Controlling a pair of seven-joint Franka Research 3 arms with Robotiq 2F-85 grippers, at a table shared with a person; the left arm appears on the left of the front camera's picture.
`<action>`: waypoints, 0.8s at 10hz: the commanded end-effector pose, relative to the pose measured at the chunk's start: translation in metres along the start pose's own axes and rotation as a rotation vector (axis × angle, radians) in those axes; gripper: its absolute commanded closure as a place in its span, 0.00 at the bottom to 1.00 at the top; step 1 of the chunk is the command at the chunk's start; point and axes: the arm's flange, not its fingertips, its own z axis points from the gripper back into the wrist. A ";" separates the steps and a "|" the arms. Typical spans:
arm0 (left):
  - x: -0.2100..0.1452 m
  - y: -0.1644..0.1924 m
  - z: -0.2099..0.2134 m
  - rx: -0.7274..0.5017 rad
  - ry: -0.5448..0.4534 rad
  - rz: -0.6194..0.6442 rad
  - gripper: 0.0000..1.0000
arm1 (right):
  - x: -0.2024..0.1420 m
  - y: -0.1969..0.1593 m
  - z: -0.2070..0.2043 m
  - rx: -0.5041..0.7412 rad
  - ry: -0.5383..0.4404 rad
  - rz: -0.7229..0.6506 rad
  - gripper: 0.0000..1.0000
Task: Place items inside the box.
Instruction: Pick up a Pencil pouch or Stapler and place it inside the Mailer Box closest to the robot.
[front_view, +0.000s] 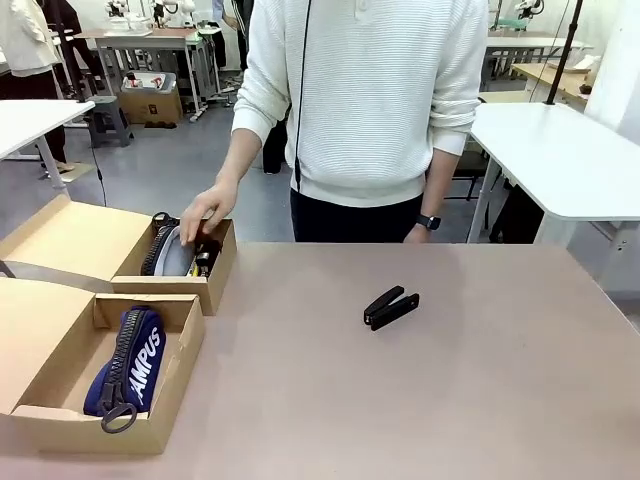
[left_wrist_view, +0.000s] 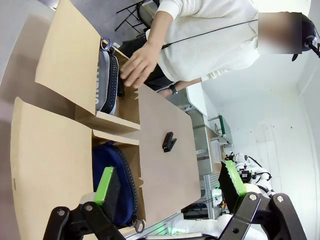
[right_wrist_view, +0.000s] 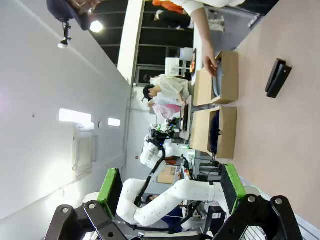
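**A:** The navy CAMPUS pouch (front_view: 128, 365) is already lying inside the open box (front_view: 90, 430) at the lower left of the front frame, so one item is sitting home.

**B:** And one black stapler (front_view: 391, 307) is waiting out on the bare counter (front_view: 400, 400), centre frame, well apart from that box.

**A:** The person's hand (front_view: 207, 210) is resting on the second box (front_view: 215, 285) at upper left, over a grey pouch (front_view: 170, 250). What else is lying in there, I can't tell.

**B:** Both claws are hanging wide open and gripping nothing, the left claw (left_wrist_view: 167, 181) pointing nearly level out across the counter, the right claw (right_wrist_view: 170, 184) well off the counter. I'm judging this as early going, with most of the packing remaining.
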 end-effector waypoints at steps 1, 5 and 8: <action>0.001 -0.001 -0.001 -0.026 -0.017 -0.022 0.00 | 0.000 0.006 0.001 0.012 -0.007 -0.021 0.00; 0.001 -0.001 -0.001 -0.026 -0.017 -0.022 0.00 | 0.064 0.004 -0.153 -0.342 0.681 0.310 0.00; 0.001 -0.001 -0.001 -0.026 -0.017 -0.022 0.00 | 0.085 -0.021 -0.286 -0.530 0.934 0.646 0.00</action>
